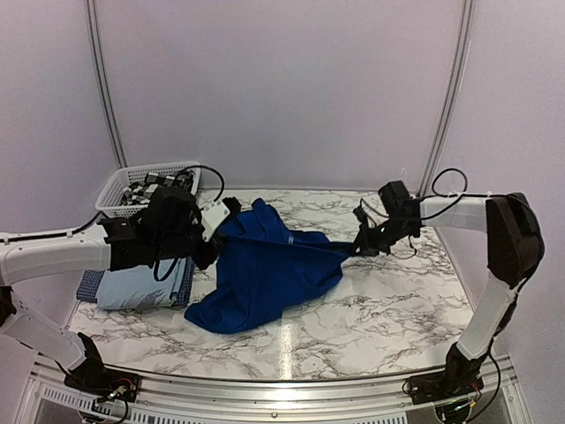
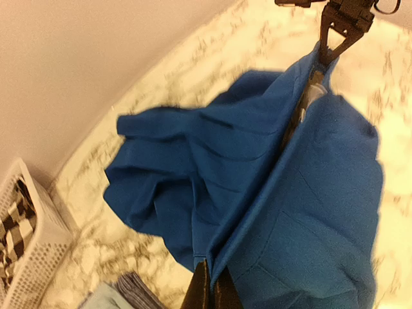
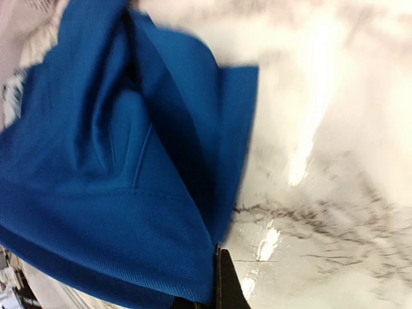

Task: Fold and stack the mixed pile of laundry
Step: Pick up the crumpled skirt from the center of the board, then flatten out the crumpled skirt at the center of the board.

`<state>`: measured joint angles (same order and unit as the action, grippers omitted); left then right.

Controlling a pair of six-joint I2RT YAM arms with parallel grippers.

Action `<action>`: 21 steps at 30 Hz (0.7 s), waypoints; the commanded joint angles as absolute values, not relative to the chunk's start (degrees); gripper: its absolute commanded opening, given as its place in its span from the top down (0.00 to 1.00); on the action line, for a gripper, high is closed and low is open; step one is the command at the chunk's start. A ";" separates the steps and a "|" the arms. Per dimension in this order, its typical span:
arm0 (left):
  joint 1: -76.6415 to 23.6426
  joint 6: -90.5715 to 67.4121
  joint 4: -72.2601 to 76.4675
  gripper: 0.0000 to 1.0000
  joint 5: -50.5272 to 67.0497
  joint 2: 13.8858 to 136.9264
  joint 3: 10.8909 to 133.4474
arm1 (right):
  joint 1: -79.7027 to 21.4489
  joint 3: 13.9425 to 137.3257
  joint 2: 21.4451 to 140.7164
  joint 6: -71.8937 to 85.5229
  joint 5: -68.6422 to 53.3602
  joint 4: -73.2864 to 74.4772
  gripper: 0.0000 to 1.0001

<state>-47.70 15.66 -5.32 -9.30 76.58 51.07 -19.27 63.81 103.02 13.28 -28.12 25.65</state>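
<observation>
Worktop (image 1: pixel 380 309): marbled white surface, carrying all items noted below.

Blue skirt (image 1: pixel 265 274): the largest garment, lying at the centre of the worktop. It is drawn into a ridge between the two arms. Its upper fold is raised off the surface, and its lower part drapes loosely onto the worktop toward the near edge.

Pale blue T-shirt (image 1: pixel 141 287): folded flat at the left side of the worktop, just beside the blue skirt. It lies on top of a checked navy cloth (image 1: pixel 88 284), whose edge shows at the left.

Basket (image 1: pixel 119 185): white lattice, at the far left corner. It holds a black-and-white checked shirt (image 1: pixel 141 190), crumpled inside.

Left fingers (image 2: pixel 201 290): pressed together on a gathered fold at the left end of the blue skirt.

Right fingers (image 3: pixel 226 283): pinching the right end of the blue skirt, with the cloth bunched to a point at the grip just above the worktop.
</observation>
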 commanded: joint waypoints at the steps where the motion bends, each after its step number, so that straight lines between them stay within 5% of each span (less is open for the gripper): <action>1: -44.84 17.43 -2.01 1.00 -15.24 75.85 64.53 | -10.86 80.14 93.69 16.76 -16.69 34.71 1.00; 7: -44.99 20.60 -6.75 1.00 -12.68 79.45 80.61 | -10.74 105.15 94.02 15.04 -14.80 46.76 1.00; 17: -45.51 15.75 -9.78 1.00 4.44 75.21 87.34 | -13.33 116.54 88.55 16.07 -14.19 54.25 1.00; 21: -45.51 13.69 -10.01 1.00 -1.37 78.89 88.58 | -12.99 120.53 92.29 15.01 -12.15 54.44 1.00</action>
